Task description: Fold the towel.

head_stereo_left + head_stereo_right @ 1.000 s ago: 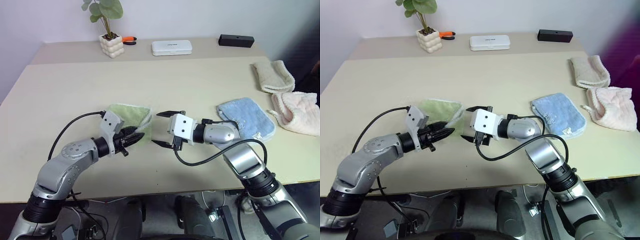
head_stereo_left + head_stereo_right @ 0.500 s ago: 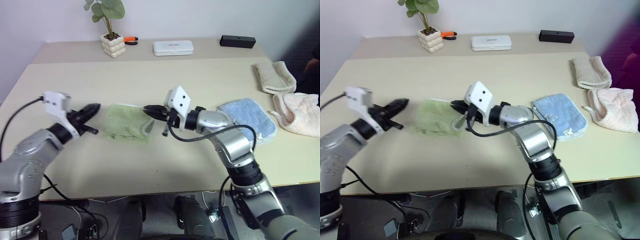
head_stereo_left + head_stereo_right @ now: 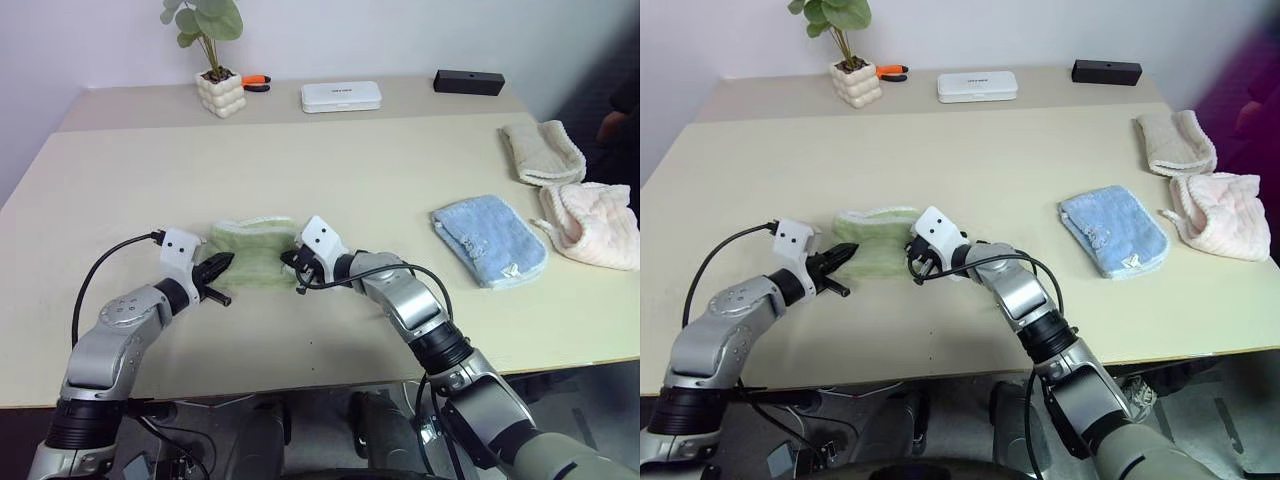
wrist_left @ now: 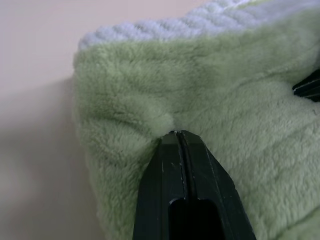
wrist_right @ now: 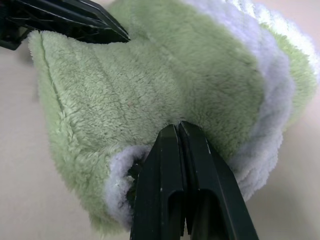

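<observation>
The towel [image 3: 255, 256] lies bunched at centre-left of the table [image 3: 400, 160], between both grippers. The left gripper [image 3: 220, 266] presses closed fingers against its left end; the right gripper [image 3: 293, 265] does likewise at its right end. Whether cloth is actually pinched cannot be told. Confirm a firm pinch on both ends, then lift evenly and keep the edges aligned.

We see bare table [image 3: 330, 165] all around the green towel [image 3: 252, 256], which our left gripper [image 3: 222, 264] and right gripper [image 3: 291, 262] flank with fingers pressed together. The blue towel [image 3: 489, 239] lies well off to the right, the cream towel [image 3: 542, 152] and pink towel [image 3: 592, 224] beyond it. The plant pot [image 3: 222, 91], white box [image 3: 341, 96] and black box [image 3: 469, 82] line the far edge.
</observation>
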Action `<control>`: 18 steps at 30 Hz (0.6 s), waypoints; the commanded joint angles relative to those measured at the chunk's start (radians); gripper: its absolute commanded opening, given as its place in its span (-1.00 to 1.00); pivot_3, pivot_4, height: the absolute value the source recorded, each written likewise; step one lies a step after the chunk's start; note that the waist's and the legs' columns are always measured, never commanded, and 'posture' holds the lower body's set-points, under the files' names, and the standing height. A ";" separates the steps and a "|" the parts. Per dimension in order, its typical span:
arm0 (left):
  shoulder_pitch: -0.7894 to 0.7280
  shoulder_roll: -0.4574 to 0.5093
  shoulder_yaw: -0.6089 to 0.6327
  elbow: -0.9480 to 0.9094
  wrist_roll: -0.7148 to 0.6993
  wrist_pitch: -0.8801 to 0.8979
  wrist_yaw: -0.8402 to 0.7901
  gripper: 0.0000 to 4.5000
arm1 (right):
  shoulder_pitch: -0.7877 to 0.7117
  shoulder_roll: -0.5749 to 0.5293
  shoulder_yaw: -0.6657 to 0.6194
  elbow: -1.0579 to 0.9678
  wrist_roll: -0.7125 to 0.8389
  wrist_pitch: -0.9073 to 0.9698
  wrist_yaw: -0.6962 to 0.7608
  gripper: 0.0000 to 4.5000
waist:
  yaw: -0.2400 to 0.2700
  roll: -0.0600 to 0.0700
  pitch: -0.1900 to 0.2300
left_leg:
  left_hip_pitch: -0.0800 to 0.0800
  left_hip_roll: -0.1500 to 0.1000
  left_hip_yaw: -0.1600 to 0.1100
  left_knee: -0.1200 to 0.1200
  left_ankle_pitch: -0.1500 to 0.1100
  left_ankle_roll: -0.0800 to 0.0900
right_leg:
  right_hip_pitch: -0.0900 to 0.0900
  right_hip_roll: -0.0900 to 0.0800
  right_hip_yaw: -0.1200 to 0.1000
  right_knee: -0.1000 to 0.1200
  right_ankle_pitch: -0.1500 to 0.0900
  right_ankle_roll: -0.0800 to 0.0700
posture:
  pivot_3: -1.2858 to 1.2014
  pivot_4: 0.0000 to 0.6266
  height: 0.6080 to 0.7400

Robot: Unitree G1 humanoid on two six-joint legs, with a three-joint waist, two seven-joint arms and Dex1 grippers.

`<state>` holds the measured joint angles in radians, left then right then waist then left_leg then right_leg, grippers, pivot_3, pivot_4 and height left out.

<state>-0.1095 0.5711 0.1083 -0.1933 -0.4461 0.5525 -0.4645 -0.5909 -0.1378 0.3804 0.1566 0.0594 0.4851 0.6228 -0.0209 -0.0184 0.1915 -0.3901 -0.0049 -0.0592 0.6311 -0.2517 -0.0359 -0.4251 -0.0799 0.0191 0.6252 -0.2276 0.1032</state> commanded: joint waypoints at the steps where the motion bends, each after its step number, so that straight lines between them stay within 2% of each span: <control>1: 0.015 -0.027 0.123 -0.045 -0.085 0.015 0.005 -1.00 | 0.013 -0.035 -0.057 -0.120 0.025 -0.015 0.015 -0.98 | 0.000 0.000 0.000 | 0.000 0.000 0.000 0.000 0.000 0.000 | 0.000 0.000 0.000 0.000 0.000 0.000 | 0.03 -0.52 0.98; 2: 0.002 -0.046 0.179 -0.064 -0.144 0.034 0.019 -1.00 | 0.013 -0.057 -0.068 -0.159 0.033 -0.023 0.034 -0.98 | 0.001 0.000 0.001 | -0.001 0.000 0.000 0.000 0.000 0.000 | 0.000 0.000 0.000 0.000 0.000 0.000 | 0.03 -0.52 0.98; 3: -0.010 -0.060 0.238 -0.078 -0.203 0.057 0.037 -1.00 | 0.014 -0.081 -0.080 -0.201 0.048 -0.016 0.056 -0.74 | 0.001 0.000 0.001 | -0.001 0.000 0.000 0.001 0.000 0.000 | -0.001 0.000 0.000 0.000 0.000 0.000 | 0.03 -0.52 0.98; 6: -0.032 -0.056 0.364 -0.083 -0.309 0.137 0.095 -0.64 | 0.022 -0.167 -0.088 -0.315 0.071 -0.011 0.127 -0.21 | 0.003 -0.001 0.001 | -0.002 0.000 -0.001 0.001 0.000 0.000 | -0.001 0.000 -0.001 0.001 0.000 0.000 | 0.03 -0.52 0.98; 11: -0.039 -0.058 0.439 -0.077 -0.437 0.297 0.190 0.47 | 0.070 -0.296 -0.049 -0.465 0.073 -0.042 0.238 0.90 | 0.002 -0.001 0.001 | -0.001 0.000 -0.001 0.001 0.000 0.000 | -0.001 0.000 -0.001 0.001 0.000 0.001 | 0.03 -0.52 0.98; 12: -0.040 -0.064 0.442 -0.072 -0.461 0.335 0.213 0.68 | 0.084 -0.312 -0.040 -0.487 0.066 -0.055 0.246 1.00 | 0.002 -0.001 0.001 | -0.001 0.000 -0.001 0.001 0.000 0.000 | -0.001 0.000 -0.001 0.001 0.000 0.001 | 0.03 -0.52 0.98; 13: -0.038 -0.067 0.432 -0.065 -0.471 0.366 0.225 0.90 | 0.098 -0.323 -0.033 -0.504 0.059 -0.070 0.250 1.00 | 0.003 -0.001 0.001 | -0.001 0.000 -0.001 0.001 0.000 0.000 | -0.001 0.000 -0.001 0.002 0.000 0.001 | 0.03 -0.52 0.98; 14: -0.035 -0.070 0.426 -0.062 -0.478 0.389 0.235 0.98 | 0.109 -0.331 -0.029 -0.516 0.055 -0.081 0.251 1.00 | 0.003 -0.001 0.001 | -0.001 0.000 -0.001 0.001 0.000 0.000 | -0.001 0.000 -0.001 0.002 0.000 0.001 | 0.03 -0.52 0.98; 18: -0.030 -0.119 0.372 -0.035 -0.494 0.453 0.255 0.98 | 0.134 -0.325 -0.029 -0.527 0.058 -0.097 0.240 1.00 | 0.003 -0.001 0.001 | -0.001 0.000 -0.001 0.002 0.000 0.000 | -0.001 0.000 -0.001 0.002 0.000 0.000 | 0.03 -0.52 0.98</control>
<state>-0.1308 0.4766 0.4992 -0.2375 -0.9115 0.9775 -0.2247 -0.4572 -0.4647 0.3566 -0.3302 0.1188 0.4100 0.8703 -0.0180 -0.0196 0.1923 -0.3911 -0.0051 -0.0604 0.6327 -0.2516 -0.0359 -0.4259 -0.0801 0.0185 0.6274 -0.2278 0.1036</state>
